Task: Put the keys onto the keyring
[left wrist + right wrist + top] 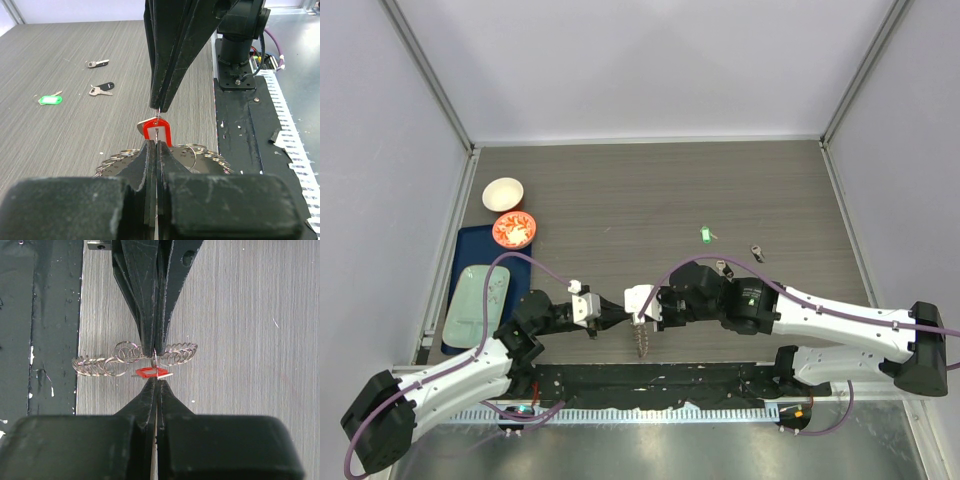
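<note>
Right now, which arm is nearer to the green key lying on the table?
Right. The right arm passes just on the near side of the green key; the left arm sits well off to the key's left, by the near edge.

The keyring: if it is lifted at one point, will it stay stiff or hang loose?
Probably stiff: the keyring looks like a flat round plate with small wire rings set around its rim. Likely light, being thin, and apt to swing.
</note>
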